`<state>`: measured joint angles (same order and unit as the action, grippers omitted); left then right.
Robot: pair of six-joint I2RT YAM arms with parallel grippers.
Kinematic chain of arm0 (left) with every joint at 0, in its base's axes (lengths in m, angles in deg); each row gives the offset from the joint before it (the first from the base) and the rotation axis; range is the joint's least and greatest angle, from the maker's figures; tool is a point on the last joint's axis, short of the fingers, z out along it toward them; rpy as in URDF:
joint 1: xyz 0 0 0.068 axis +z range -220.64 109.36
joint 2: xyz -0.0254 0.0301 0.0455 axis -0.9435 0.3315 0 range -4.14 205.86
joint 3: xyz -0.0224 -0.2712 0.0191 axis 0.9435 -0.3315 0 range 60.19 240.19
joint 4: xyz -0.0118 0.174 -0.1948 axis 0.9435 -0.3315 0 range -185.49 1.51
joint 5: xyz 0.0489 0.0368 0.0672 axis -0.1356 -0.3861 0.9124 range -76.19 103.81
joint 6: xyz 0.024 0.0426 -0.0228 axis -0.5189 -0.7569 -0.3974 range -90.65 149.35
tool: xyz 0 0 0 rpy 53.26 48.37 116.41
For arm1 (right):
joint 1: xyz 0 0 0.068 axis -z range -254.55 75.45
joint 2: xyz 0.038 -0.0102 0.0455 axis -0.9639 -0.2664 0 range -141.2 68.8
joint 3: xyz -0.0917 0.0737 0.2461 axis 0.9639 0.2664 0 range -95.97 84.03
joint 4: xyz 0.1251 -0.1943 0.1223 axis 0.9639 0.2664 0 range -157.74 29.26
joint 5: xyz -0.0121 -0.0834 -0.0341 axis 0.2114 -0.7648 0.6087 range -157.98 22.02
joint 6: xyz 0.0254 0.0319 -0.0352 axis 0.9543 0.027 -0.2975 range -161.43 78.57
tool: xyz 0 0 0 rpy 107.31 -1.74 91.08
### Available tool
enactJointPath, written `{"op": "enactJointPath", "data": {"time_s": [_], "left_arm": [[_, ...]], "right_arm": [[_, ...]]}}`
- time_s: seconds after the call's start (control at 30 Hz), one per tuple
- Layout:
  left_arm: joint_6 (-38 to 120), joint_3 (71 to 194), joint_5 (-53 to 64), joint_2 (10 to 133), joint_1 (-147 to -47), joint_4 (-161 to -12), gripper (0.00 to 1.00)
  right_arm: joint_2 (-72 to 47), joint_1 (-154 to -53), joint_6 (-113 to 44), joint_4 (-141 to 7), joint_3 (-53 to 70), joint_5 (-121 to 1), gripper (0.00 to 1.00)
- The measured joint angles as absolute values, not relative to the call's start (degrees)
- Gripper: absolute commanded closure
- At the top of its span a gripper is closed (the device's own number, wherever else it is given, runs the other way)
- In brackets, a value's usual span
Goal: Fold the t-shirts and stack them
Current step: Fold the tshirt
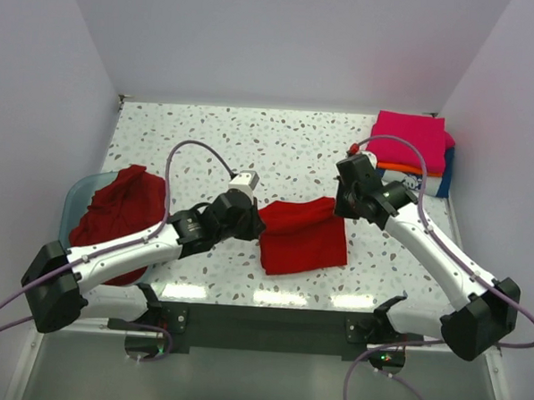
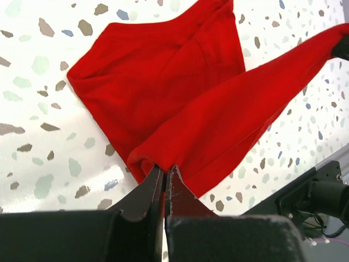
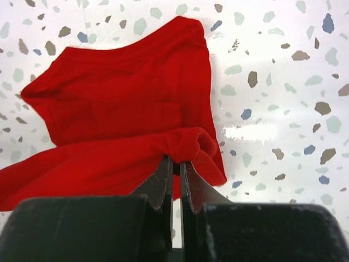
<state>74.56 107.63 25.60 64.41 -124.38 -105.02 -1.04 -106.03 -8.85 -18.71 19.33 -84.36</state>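
Midway, we are folding the red t-shirt (image 1: 302,242), left gripper (image 2: 165,169) and right gripper (image 3: 174,159) clamping its edge; folded stack (image 1: 412,140) done, crumpled shirts (image 1: 123,212) waiting.

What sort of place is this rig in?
Probably a lab robot cell, not a home: bare white walls box in a terrazzo table, with a stack of folded t-shirts in the corner.
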Motion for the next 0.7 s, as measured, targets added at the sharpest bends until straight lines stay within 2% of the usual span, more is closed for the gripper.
{"op": "enactJointPath", "data": {"time_s": [0.4,0.43,0.5,0.53,0.6,0.63,0.7], "left_arm": [[70.21,108.15,18.56,74.97,-114.83,-99.99,1.0],[70.01,108.83,18.28,76.23,-114.24,-100.1,0.85],[68.98,111.71,18.17,79.23,-113.01,-101.33,0.49],[68.2,113.86,18.38,80.82,-112.4,-102.4,0.2],[66.97,118.95,19.65,83.23,-111.39,-104.95,0.02],[66.49,121.38,20.42,83.75,-111.02,-106.09,0.0],[65.86,124.89,21.79,83.67,-110.61,-107.29,0.0]], "right_arm": [[-17.57,-102.84,-12.52,-25.24,15.09,-82.16,1.0],[-18.92,-102.41,-12.65,-25.26,13.93,-81.91,0.83],[-22.0,-101.12,-12.96,-24.94,10.72,-81.26,0.58],[-23.62,-100.29,-12.87,-25.0,8.73,-81.06,0.42],[-25.87,-98.38,-13.31,-24.98,5.1,-80.43,0.29],[-26.25,-97.62,-13.57,-24.94,3.85,-80.32,0.21],[-25.87,-96.53,-13.88,-24.94,2.3,-80.1,0.18]]}}
